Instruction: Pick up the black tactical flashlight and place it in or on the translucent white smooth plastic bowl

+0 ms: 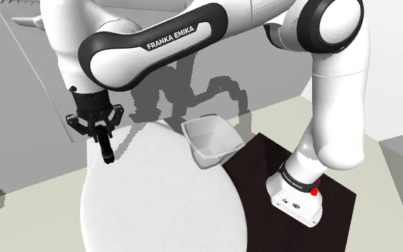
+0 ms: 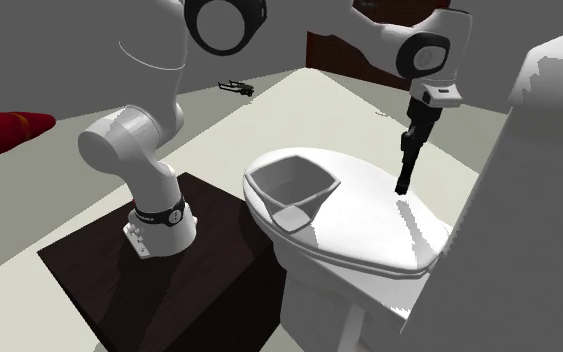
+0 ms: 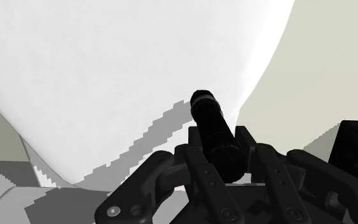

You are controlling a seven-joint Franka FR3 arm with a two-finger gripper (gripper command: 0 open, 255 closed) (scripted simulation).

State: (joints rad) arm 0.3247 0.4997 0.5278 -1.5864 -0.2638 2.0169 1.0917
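**Flashlight gripped, bowl next**

The pincer [image 1: 101,130] is clamped on the black flashlight [image 1: 107,148], which hangs nose-down from it, clear of the white toilet lid [image 1: 157,204] below. The bowl [image 1: 196,139] sits lower than the pincer and off toward the stand, at the lid's edge. I judge it best to carry the flashlight above the rim, centre it over the opening, lower it, then release. The flashlight is a slim cylinder, so it will likely roll. The bowl is smooth, thin-walled and squarish, and may skid if nudged.
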